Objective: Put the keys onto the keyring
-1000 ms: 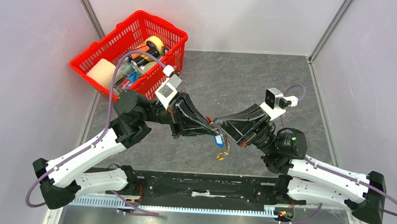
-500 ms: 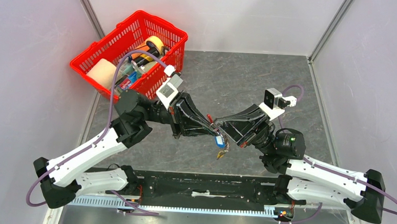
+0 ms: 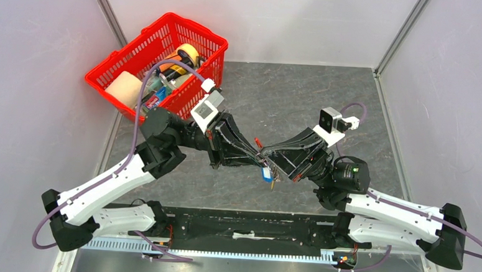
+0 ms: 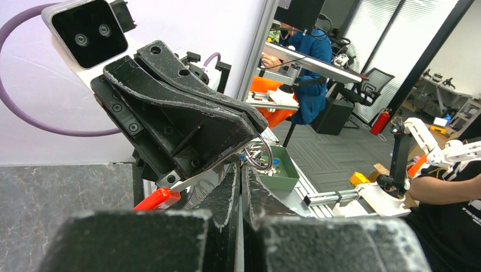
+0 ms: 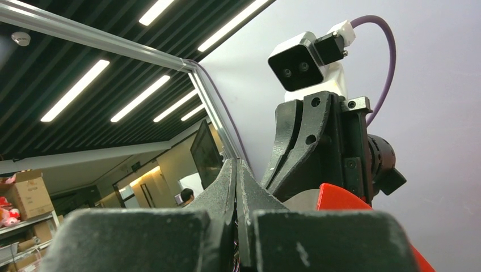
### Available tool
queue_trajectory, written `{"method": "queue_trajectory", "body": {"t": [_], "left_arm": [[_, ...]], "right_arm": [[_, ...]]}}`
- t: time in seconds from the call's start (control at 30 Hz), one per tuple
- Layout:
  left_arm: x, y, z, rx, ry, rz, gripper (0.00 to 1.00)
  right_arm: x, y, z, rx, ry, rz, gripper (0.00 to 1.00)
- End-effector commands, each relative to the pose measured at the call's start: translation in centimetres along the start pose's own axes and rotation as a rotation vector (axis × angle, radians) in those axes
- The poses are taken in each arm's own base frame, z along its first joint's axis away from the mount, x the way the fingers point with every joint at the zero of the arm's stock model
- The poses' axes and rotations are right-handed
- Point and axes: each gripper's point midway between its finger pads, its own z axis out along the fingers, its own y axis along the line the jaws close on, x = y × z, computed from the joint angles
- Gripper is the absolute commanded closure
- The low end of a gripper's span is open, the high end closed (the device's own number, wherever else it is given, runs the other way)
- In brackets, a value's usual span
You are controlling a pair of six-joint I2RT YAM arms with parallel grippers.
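From above, both arms are meeting over the middle of the table [image 3: 303, 95], the left gripper [image 3: 258, 156] and right gripper [image 3: 275, 161] pointing tip to tip and almost touching. The keyring [image 3: 259, 142] is sitting at that meeting point, a red-headed key hanging behind the jaws and its metal pieces dangling below them. Another key [image 3: 266, 172] is hanging blue head up just under the two tips, above the table. A red basket [image 3: 107, 71] of odds and ends is standing at the far left corner. In the left wrist view, the left fingers [image 4: 226, 190] are pressing together with only a thin slit between them, the right gripper is looming just beyond, and a wire loop [image 4: 260, 159] is showing where they meet; what the jaws are pinching is hidden. In the right wrist view, the right fingers [image 5: 226, 187] are likewise drawn narrow, and their catch cannot be made out.
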Motion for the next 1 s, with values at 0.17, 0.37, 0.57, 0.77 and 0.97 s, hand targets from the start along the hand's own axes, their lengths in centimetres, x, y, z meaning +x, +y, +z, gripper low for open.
{"method": "queue_trajectory", "body": {"t": [0.17,0.37,0.57,0.77,0.97], "left_arm": [[-3.5,0.8,1.0,-0.034,-0.103,0.042,0.98],[-3.9,0.5,1.0,-0.029,-0.105,0.047,0.98],[-3.9,0.4,1.0,-0.032,-0.106,0.045,0.98],[-3.4,0.8,0.9,-0.047,-0.095,0.027,0.98],[-2.3,1.1,0.3,-0.076,-0.089,0.000,0.84]], "right_arm": [[3.8,0.6,-0.4,-0.050,0.139,0.060,1.00],[5.1,0.1,-0.5,-0.047,0.165,0.077,1.00],[6.1,-0.2,-0.8,-0.027,0.197,0.027,1.00],[6.6,0.1,-0.9,-0.026,0.208,-0.009,1.00],[5.6,0.9,-0.8,-0.040,0.176,-0.024,1.00]]}}
